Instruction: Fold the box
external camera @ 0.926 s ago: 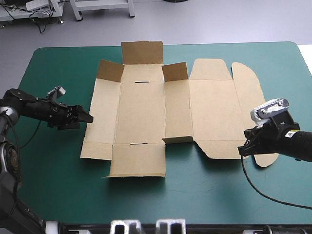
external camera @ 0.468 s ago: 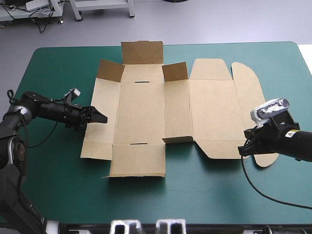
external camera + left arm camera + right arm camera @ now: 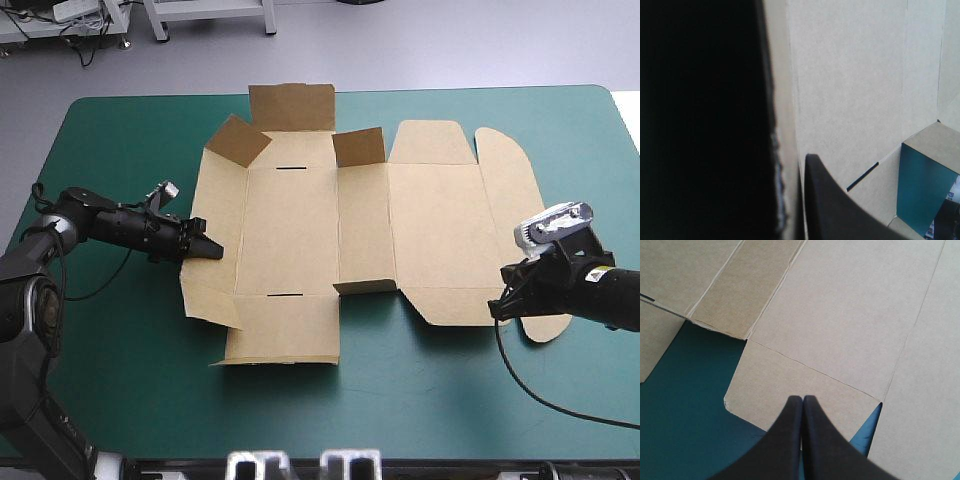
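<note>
Table with teal-green cover fills most of high view, corners rounded. Pale grey floor beyond far edge. White furniture legs, dark cables at far left. Light even, shadows soft.

One brown box lies on one bench; two pincers flank the box: left pincer, right pincer.
</note>
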`<state>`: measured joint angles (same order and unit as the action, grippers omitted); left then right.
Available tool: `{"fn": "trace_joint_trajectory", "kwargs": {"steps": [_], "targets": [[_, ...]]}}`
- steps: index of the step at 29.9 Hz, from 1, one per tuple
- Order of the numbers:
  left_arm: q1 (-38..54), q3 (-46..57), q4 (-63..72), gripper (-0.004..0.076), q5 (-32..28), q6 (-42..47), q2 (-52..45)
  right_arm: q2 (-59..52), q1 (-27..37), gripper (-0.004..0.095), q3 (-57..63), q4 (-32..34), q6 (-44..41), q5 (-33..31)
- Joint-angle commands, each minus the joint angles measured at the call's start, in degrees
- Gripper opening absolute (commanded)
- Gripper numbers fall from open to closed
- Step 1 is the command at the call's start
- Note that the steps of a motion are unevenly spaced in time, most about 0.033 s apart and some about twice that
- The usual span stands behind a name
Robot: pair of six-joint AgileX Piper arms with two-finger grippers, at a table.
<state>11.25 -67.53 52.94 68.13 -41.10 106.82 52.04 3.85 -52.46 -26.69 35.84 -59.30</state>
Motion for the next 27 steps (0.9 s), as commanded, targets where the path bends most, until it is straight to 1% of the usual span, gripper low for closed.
{"fn": "trace_joint_trajectory", "kwargs": {"steps": [1,3,10,15,17,19,21,27], "targets": [[-0.1,-1.6,3.9,-0.0009,6.2,-1.3,-2.3,-0.2,0.0,-0.0019,-1.3,-1.5,0.3,2.4],[-0.1,-1.8,3.9,-0.0009,6.2,-2.2,-2.3,-0.2,0.0,-0.0018,-1.3,-1.5,0.3,2.4],[-1.4,-3.3,6.4,-0.0009,6.1,-12.8,-2.5,-0.2,0.0,-0.0018,-1.3,-1.5,0.3,2.4],[-2.0,-10.1,8.0,-0.0008,6.2,-8.9,-2.6,-0.2,0.0,-0.0018,-1.3,-1.5,0.3,2.4],[-2.4,-14.0,7.6,-0.0009,6.2,-8.8,-2.8,-0.2,0.0,-0.0019,-1.3,-1.5,0.3,2.4],[-3.8,-19.0,3.5,-0.0009,6.2,-8.9,-3.1,-0.2,0.0,-0.0019,-1.3,-1.4,0.3,2.4],[-6.4,-24.5,-3.7,-0.0009,6.2,-9.0,-3.5,-0.2,0.0,-0.0019,-1.3,-1.4,0.3,2.8],[-17.9,-39.7,-25.3,-0.0009,5.8,-10.0,-3.8,-0.2,0.0,-0.0019,-1.3,-1.9,-1.6,5.9]]}}
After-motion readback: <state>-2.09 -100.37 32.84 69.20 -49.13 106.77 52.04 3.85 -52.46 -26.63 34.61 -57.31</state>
